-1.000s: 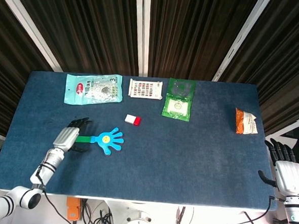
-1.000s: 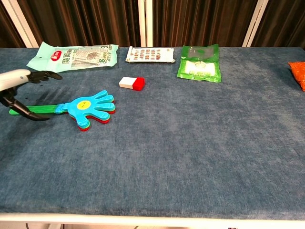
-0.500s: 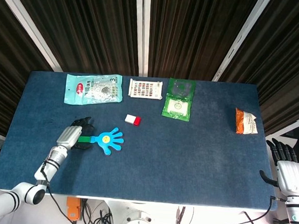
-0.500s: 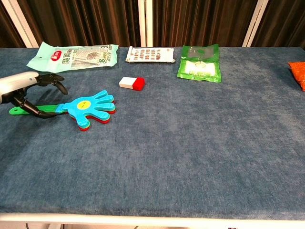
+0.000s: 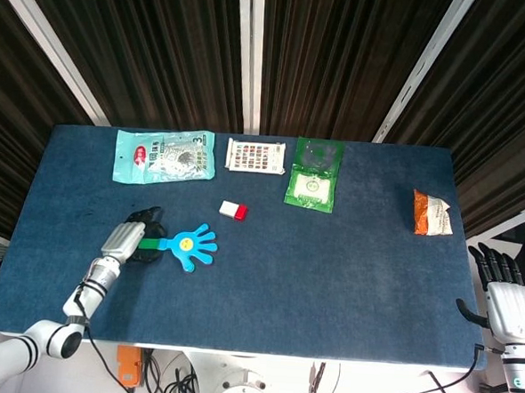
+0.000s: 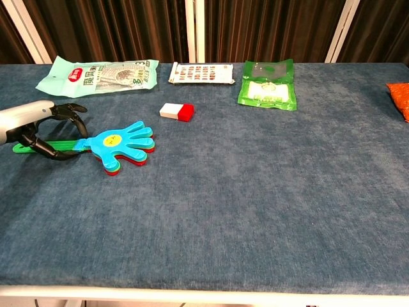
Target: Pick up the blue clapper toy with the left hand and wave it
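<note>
- One blue clapper toy [image 6: 118,144] is seen lying flat on the table [image 6: 255,192], just left of and nearer than the red-and-white block [image 6: 177,112].
- Its green handle [image 6: 48,147] is straddled by the left hand [image 6: 38,125], whose dark fingers [image 6: 54,153] are curled around it; whether it is firmly gripped cannot be told.
- Right of the block, off the table's right edge, the right hand [image 5: 504,296] is held with fingers apart, empty.
</note>
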